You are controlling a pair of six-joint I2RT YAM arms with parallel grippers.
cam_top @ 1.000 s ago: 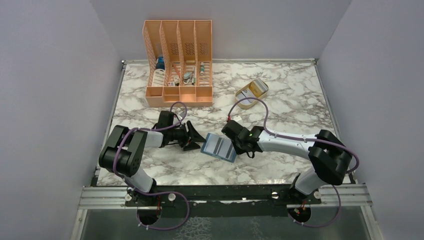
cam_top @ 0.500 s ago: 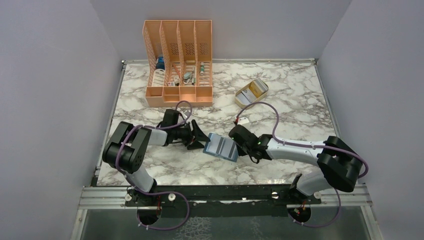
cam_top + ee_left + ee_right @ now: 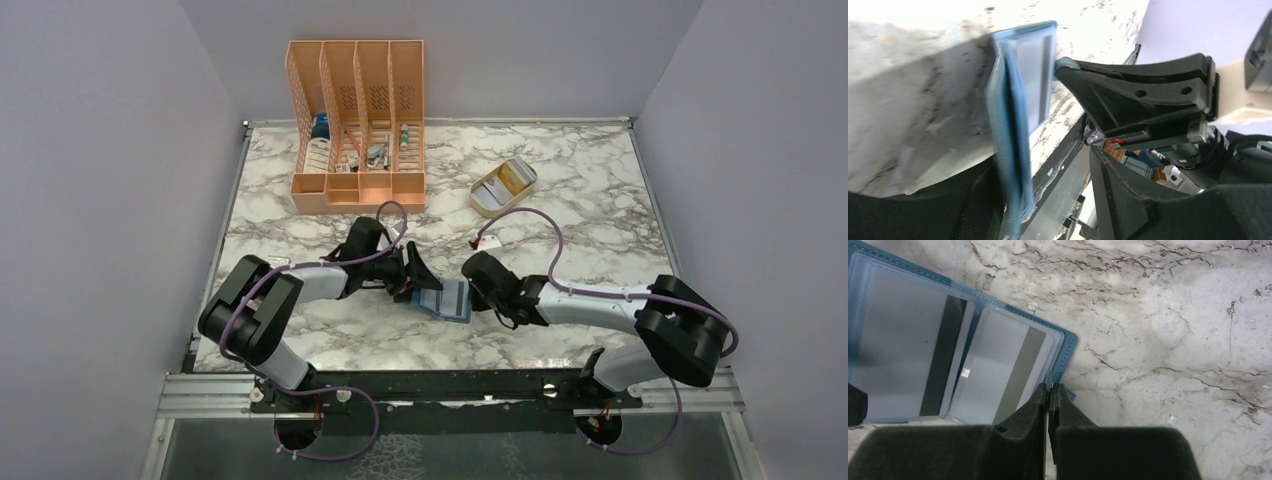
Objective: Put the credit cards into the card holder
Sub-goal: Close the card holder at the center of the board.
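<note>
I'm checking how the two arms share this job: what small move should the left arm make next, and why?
Probably close the left gripper on the card holder's left edge. It stands open astride that edge, while the right gripper, shut, seems to pinch the opposite edge. Striped cards already sit in two slots, so a second grip would likely steady the holder.

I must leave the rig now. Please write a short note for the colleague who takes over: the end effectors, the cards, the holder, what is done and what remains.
The left end effector is open, with its fingers on either side of the card holder at its left edge.
The right end effector is shut and seems to pinch the holder's right edge.
Done: two striped cards sit in the holder's clear slots.
Left: the beige tray at the far right seems to hold more cards, though they are too small to be sure of. The holder gets folded shut next.
</note>
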